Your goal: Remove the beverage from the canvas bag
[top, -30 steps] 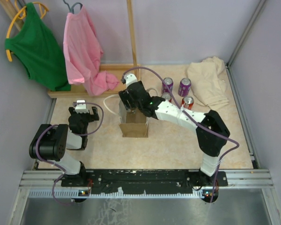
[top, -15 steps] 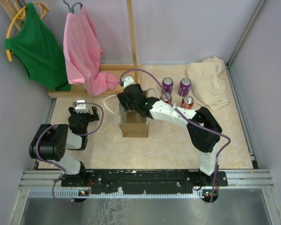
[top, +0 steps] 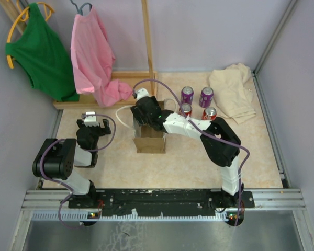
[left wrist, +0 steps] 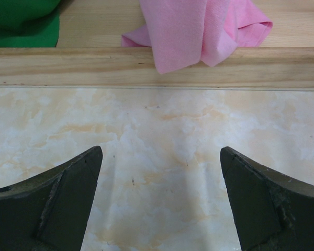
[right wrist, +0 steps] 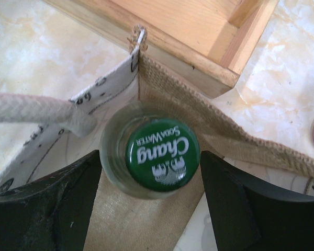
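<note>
Top view: my right arm reaches across the table [top: 199,167] so that my right claw [right wrist: 150,157] hangs over the open mouth of the canvas bag [top: 149,142], which stands upright near the table's middle, just in front of a wooden frame [right wrist: 199,31]. Right wrist view: a glass bottle [right wrist: 115,167] with a green cap [right wrist: 162,154] marked "Chang Soda Water" stands upright inside the bag, close to the corner nearest the frame. My right claw is spread, one finger on each side of the bottle's top; whether the fingers touch the glass cannot be told. A white rope handle [right wrist: 26,107] of the bag lies to the left of the bottle. Left wrist view: my left claw [left wrist: 161,157] is spread wide above bare table, holding nothing, well apart from the bag and facing the frame's base. A pink shirt [left wrist: 199,26] and a green shirt [left wrist: 21,21] hang down onto that base. Top view: four cans [top: 187,94] stand just right of the bag, and a cream cloth [top: 233,91] lies beyond them near the right wall.
</note>
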Robot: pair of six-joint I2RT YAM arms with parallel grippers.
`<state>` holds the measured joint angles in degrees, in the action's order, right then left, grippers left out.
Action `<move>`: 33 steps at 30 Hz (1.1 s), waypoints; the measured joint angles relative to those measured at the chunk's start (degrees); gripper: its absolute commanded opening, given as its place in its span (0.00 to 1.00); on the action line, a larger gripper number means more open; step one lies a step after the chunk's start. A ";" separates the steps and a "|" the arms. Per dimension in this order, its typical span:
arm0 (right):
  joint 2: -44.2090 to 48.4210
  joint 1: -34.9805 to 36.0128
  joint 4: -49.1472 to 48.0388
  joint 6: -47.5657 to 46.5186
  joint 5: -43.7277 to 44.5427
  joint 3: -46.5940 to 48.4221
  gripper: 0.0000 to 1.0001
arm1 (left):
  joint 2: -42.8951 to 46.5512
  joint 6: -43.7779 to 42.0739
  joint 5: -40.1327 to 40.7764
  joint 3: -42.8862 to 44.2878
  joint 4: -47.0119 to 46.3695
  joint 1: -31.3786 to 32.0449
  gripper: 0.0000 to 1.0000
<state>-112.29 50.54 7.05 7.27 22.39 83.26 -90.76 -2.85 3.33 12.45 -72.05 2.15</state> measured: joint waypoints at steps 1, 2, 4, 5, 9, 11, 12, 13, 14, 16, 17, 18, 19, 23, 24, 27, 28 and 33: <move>-0.42 -0.09 -0.22 0.02 0.00 0.26 0.75 | 0.00 0.00 0.00 0.00 -0.02 0.00 1.00; -0.79 -0.15 -0.35 0.07 0.00 0.57 0.74 | 0.00 0.02 0.00 0.00 0.00 0.00 1.00; -1.31 -0.26 -0.48 0.17 0.00 1.03 0.74 | 0.00 0.00 0.00 0.00 0.00 0.00 1.00; -1.53 -0.33 -0.61 0.28 0.00 1.27 0.73 | 0.00 0.00 0.00 0.00 0.00 0.00 1.00; -1.92 -0.42 -1.42 0.52 0.02 1.29 0.66 | 0.00 0.00 0.00 0.00 0.00 0.00 1.00; -2.14 -0.46 -1.81 0.55 0.28 1.31 0.58 | 0.00 0.00 0.00 0.00 0.00 0.00 1.00; -2.25 -0.48 -1.99 0.57 0.48 1.38 0.54 | 0.00 0.00 0.00 0.00 -0.02 0.00 1.00; -2.38 -0.52 -1.97 0.70 0.68 1.60 0.50 | 0.00 0.00 0.00 0.00 0.00 0.00 1.00; -2.54 -0.59 -2.34 1.01 0.87 1.62 0.45 | 0.00 0.00 0.00 0.00 0.00 0.00 1.00; -2.73 -0.70 -3.04 0.94 1.20 1.62 0.38 | 0.00 0.00 0.00 0.00 0.00 0.00 1.00; -2.73 -0.72 -3.17 0.94 1.27 1.60 0.35 | 0.00 0.02 0.00 0.00 -0.02 0.00 1.00; -2.73 -0.79 -3.23 0.94 1.38 1.57 0.31 | 0.00 0.00 0.00 0.00 0.00 0.00 1.00; -2.73 -0.79 -3.23 0.94 1.42 1.57 0.10 | 0.00 0.02 0.00 0.00 -0.02 0.00 1.00; -2.73 -0.81 -3.52 0.87 1.70 1.46 0.00 | 0.00 0.00 0.00 0.00 0.00 0.00 1.00; -2.73 -0.81 -3.61 0.85 1.77 1.44 0.00 | 0.00 0.00 0.00 0.00 -0.02 0.00 1.00; -2.73 -0.81 -4.70 0.59 2.01 0.85 0.00 | 0.00 0.00 0.00 0.00 0.00 0.00 1.00; -2.73 -0.83 -4.94 0.42 1.97 0.74 0.00 | 0.00 0.00 0.00 0.00 0.00 0.00 1.00; -2.64 -0.85 -5.16 -0.92 1.18 0.74 0.00 | 0.00 0.00 0.00 0.00 -0.02 0.00 1.00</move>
<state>-114.93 49.69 1.89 6.35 23.57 84.01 -90.76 -2.85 3.33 12.45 -72.07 2.15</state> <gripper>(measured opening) 0.650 0.998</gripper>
